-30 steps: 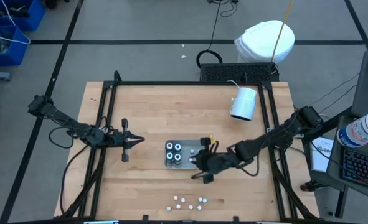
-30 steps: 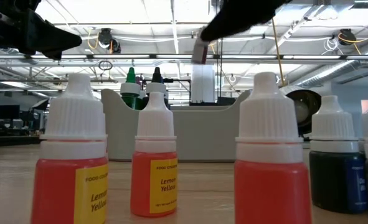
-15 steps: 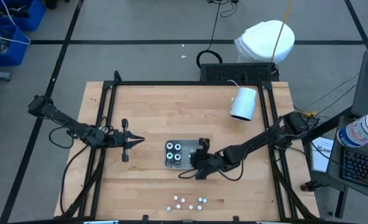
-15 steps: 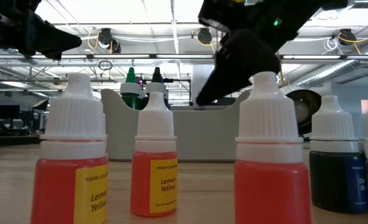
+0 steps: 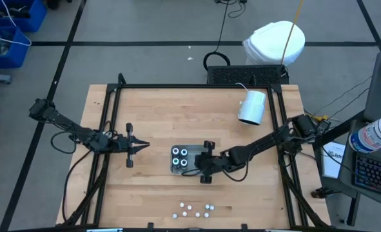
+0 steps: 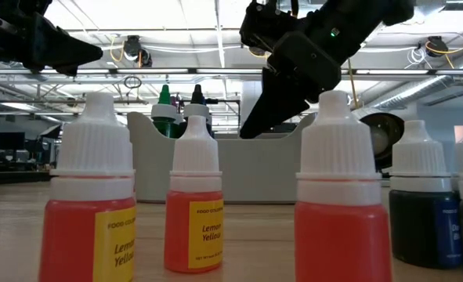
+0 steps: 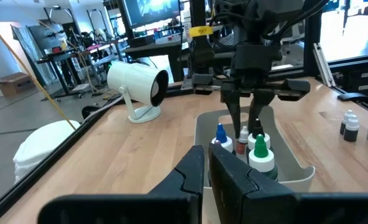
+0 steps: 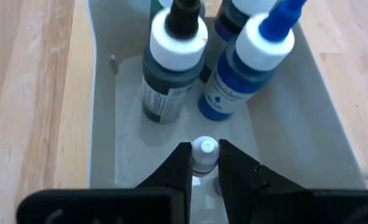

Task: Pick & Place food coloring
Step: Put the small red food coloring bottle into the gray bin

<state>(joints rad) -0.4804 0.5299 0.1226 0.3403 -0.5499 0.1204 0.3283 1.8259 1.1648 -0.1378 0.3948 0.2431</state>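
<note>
Right gripper [image 8: 203, 163]: fingers part open around the white cap of 1 small bottle [image 8: 203, 154], upright inside the grey tray [image 8: 103, 106] at mid-table. Tray also holds food coloring bottles [image 8: 171, 62], including black-tipped and blue-tipped. Left gripper [image 5: 140, 145]: fingers closed together, empty, hovering well left of the tray. Loose bottles [image 5: 194, 209]: cluster near the table's front edge.

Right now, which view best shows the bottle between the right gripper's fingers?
Right wrist view: small white-capped bottle sits between the right gripper's fingers, over the grey tray. Left wrist shows it distantly; high and low views hide it.
</note>
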